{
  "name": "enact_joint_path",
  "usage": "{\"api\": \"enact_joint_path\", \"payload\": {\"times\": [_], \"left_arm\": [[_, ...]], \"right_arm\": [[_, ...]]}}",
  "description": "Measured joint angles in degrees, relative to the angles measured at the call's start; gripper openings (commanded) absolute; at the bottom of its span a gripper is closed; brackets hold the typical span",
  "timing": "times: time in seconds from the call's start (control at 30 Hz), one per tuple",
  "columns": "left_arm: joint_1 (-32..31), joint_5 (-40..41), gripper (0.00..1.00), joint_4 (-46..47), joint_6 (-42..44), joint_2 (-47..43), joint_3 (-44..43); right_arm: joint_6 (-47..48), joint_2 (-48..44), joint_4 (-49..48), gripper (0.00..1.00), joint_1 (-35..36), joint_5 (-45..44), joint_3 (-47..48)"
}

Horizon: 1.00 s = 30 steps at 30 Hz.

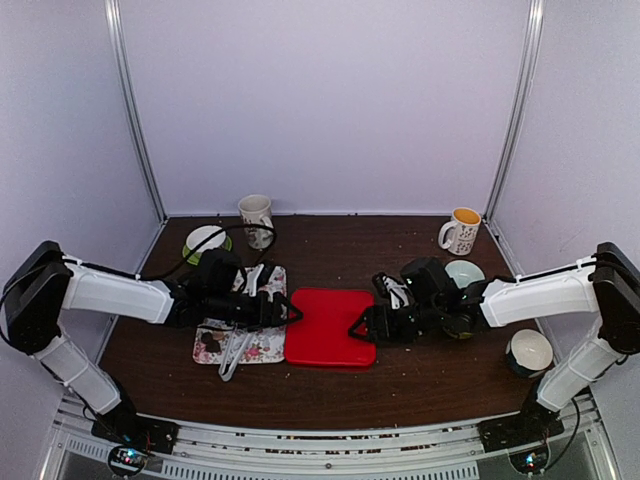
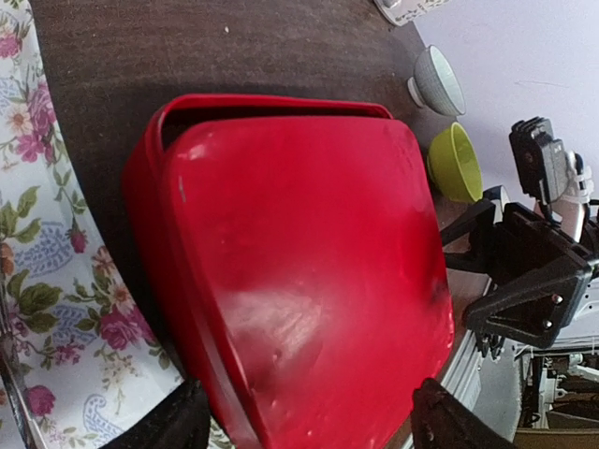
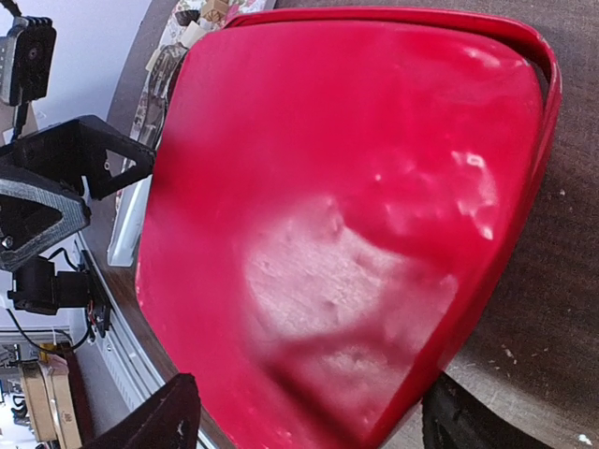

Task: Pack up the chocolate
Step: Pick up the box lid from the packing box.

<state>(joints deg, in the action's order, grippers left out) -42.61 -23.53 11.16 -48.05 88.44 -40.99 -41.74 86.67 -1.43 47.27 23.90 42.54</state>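
Left end effector [image 1: 286, 312] stands at the left edge of the red box [image 1: 330, 335], and right end effector [image 1: 363, 327] stands at its right edge, so the two face each other across it. Each has its black fingers [image 2: 173, 423] spread wide with one end of the box between them. Neither wrist view shows whether the pads press on the plastic.

The chocolate [image 1: 210, 340] lies to the left of the left end effector and apart from it. It is a few small dark lumps on the near-left part of a flower-printed mat [image 1: 262, 345], which lies just beside the box. The right wrist view shows a dark piece and some pale tan ones past the box's far edge. The lid [image 2: 299, 281] hides whatever is inside the box.

Box and lid are glossy red plastic with rounded corners. The lid bulges slightly and has a dull, scuffed patch in its middle. At one end the box's rim shows beyond the lid, with a dark gap under it. Pale tongs [image 1: 233, 356] lie on the mat's near edge. The tabletop [image 1: 400, 385] is dark brown wood grain.

A white mug [image 1: 257, 218] and a mug with an orange inside [image 1: 461, 230] stand at the back. Both carry a print that is too small to read.
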Motion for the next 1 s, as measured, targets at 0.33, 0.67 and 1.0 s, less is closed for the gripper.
{"api": "enact_joint_path", "payload": {"times": [0.33,0.67,1.0], "left_arm": [[-0.2,-1.1,0.71,-0.9,0.2,3.9,-2.0],[-0.2,-3.9,0.66,-2.3,0.2,3.9,-3.7],[-0.2,-5.1,0.68,-2.5,0.1,3.1,-3.7]], "right_arm": [[0.4,-2.1,2.1,0.67,0.0,-1.4,0.1],[0.4,-4.9,2.2,0.65,-0.1,-1.6,0.1],[0.2,-5.5,5.5,0.74,-0.2,-5.0,0.2]]}}
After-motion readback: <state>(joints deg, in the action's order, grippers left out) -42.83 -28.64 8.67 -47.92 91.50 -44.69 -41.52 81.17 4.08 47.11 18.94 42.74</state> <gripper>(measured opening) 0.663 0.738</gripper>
